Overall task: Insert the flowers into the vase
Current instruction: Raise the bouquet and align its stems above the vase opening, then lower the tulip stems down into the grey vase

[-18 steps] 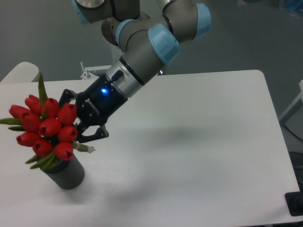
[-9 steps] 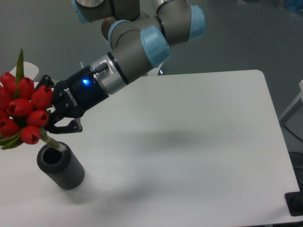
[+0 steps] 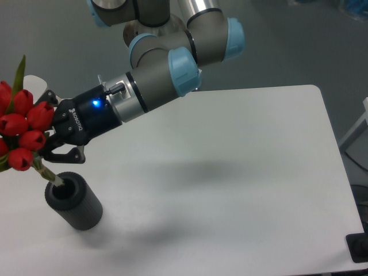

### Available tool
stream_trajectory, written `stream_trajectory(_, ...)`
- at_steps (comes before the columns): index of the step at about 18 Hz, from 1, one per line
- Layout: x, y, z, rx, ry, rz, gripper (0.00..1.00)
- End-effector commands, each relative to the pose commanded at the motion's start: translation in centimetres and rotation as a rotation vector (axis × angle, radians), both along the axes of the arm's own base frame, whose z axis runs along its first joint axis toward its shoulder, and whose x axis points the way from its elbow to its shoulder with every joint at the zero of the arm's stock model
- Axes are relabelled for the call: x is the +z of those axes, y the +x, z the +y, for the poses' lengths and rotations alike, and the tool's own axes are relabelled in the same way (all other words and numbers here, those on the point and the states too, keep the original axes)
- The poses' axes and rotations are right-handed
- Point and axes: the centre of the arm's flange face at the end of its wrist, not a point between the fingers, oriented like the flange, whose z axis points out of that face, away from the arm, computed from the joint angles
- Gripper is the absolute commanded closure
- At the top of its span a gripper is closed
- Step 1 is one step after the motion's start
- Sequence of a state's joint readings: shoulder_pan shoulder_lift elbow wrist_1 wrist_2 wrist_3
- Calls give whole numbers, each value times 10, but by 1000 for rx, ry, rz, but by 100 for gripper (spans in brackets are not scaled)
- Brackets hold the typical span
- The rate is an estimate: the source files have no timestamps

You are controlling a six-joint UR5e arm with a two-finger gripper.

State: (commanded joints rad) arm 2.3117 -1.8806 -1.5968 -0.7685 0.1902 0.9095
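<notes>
Gripper (image 3: 46, 150) sits at the table's (image 3: 241, 172) 9 o'clock edge, fingers clamped on the flowers' (image 3: 20, 129) stems just under the buds. Bunch is tilted, red heads leaning toward 10 o'clock and partly cut off by the frame edge. Stem tips hover just above the round hole of the vase (image 3: 73, 201); all of the stem length is above the rim. Vase stands at 7 o'clock on the table, leaning slightly. Blue light glows on the gripper body.
</notes>
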Motion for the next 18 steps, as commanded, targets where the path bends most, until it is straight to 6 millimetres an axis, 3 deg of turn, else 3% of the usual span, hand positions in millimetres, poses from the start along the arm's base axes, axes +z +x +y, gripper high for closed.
stream_trajectory(18, -24, 1, 3, -11, -5, 4, 67)
